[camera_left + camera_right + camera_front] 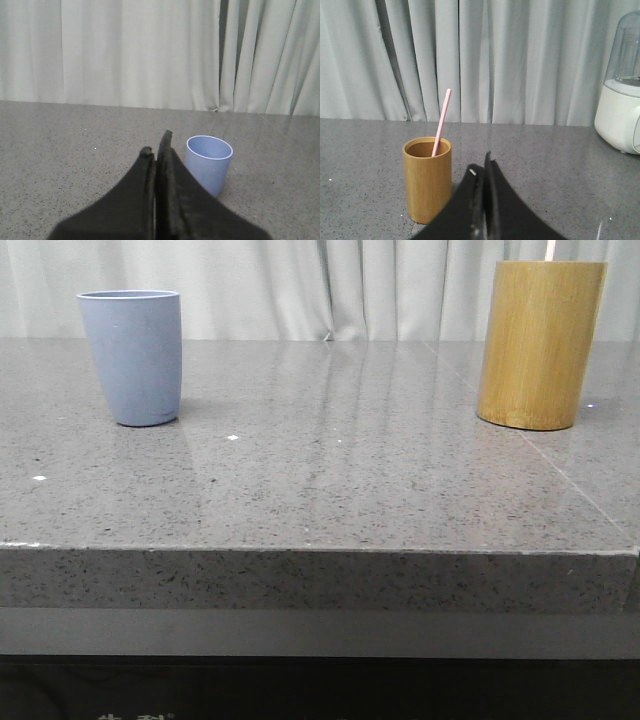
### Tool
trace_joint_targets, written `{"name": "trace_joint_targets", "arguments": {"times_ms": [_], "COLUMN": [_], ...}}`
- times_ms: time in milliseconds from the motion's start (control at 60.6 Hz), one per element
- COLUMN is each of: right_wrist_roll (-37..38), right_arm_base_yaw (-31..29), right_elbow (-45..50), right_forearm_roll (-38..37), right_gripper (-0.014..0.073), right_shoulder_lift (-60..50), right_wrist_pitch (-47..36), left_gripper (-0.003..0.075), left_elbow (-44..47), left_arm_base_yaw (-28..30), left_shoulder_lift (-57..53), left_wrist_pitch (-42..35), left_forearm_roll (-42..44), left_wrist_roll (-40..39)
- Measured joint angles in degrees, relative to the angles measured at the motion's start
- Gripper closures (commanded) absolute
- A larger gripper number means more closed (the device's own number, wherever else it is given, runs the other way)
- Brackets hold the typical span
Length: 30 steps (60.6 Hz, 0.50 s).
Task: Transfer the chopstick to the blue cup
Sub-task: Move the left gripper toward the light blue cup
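The blue cup [132, 355] stands upright and empty at the far left of the grey table; the left wrist view shows the blue cup [209, 163] just beyond my left gripper [157, 145], which is shut on nothing. A pink chopstick [441, 121] leans inside the bamboo cylinder [427, 177]; in the front view the bamboo cylinder [540, 343] stands at the far right, with only the chopstick's tip [550, 249] showing above it. My right gripper [481, 167] is shut and empty, a short way from the cylinder. Neither gripper shows in the front view.
A white blender [621, 97] with a clear jar stands on the table beyond the right gripper. Pale curtains [330, 285] hang behind the table. The table's front edge [320, 550] runs across the front view.
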Motion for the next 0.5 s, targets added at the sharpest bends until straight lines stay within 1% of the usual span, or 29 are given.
{"name": "trace_joint_targets", "arguments": {"times_ms": [99,182,495], "right_wrist_roll": [0.00,0.00,0.00], "right_arm_base_yaw": [0.00,0.00,0.00], "right_elbow": [-4.60,-7.24,-8.14], "right_forearm_roll": [-0.03,-0.03,-0.03], "right_gripper": [0.0661,0.0661,0.0661], "right_shoulder_lift": [5.19,9.23,21.46], "right_wrist_pitch": [3.22,5.61,8.97], "left_gripper": [0.0739,0.0739,0.0739], "left_elbow": [-4.94,-7.56,-8.60], "left_arm_base_yaw": [0.00,0.00,0.00], "left_shoulder_lift": [5.23,9.27,17.93], "left_wrist_pitch": [4.04,5.75,7.11], "left_forearm_roll": [0.00,0.00,0.00], "left_wrist_roll": [0.00,0.00,0.00]}}
